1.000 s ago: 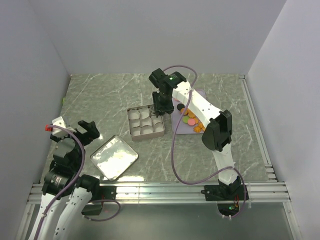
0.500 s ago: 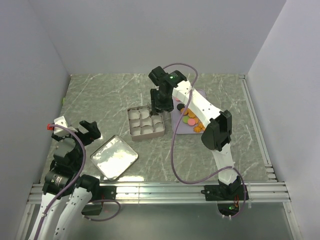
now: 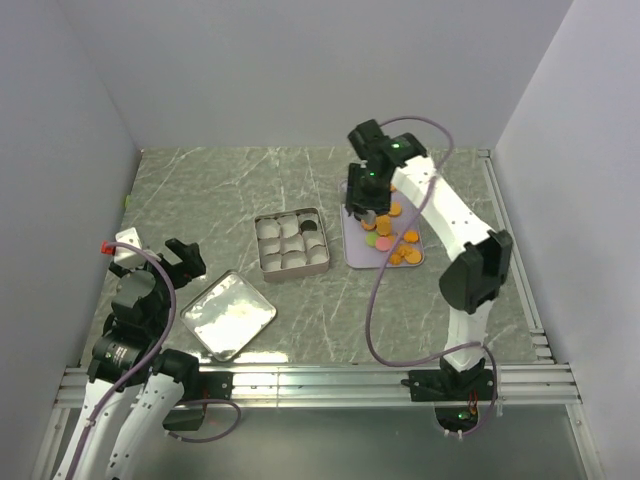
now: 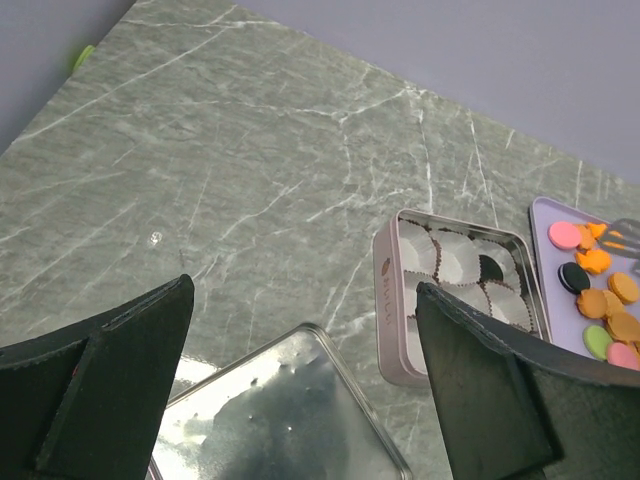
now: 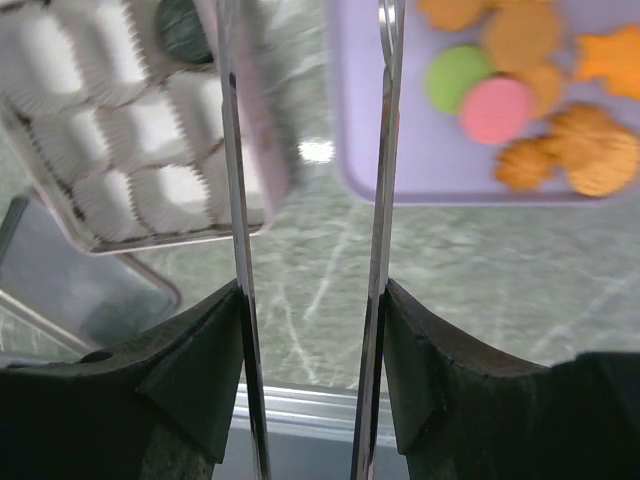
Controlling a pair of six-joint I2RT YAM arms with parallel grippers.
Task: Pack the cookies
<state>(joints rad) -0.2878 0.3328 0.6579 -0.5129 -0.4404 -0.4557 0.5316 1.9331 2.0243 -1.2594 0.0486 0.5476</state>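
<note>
The cookies [image 3: 392,240], mostly orange with pink, green and black ones, lie on the lavender tray [image 3: 354,256]. They also show in the left wrist view [image 4: 603,302] and the right wrist view [image 5: 498,105]. One black cookie [image 3: 309,226] sits in a far right compartment of the square silver tin [image 3: 266,262]. My right gripper [image 3: 363,211] hangs over the tray's left part, its thin blades [image 5: 308,60] apart with nothing between them. My left gripper [image 3: 176,260] is open and empty at the near left, above the table [image 4: 302,292].
The tin's flat silver lid [image 3: 227,313] lies on the marble table between my left gripper and the tin. White walls close off three sides. A metal rail [image 3: 320,382] runs along the near edge.
My right gripper has moved right, from above the tin to over the lavender tray. A black cookie now lies uncovered in the tin. The left arm has shifted slightly.
</note>
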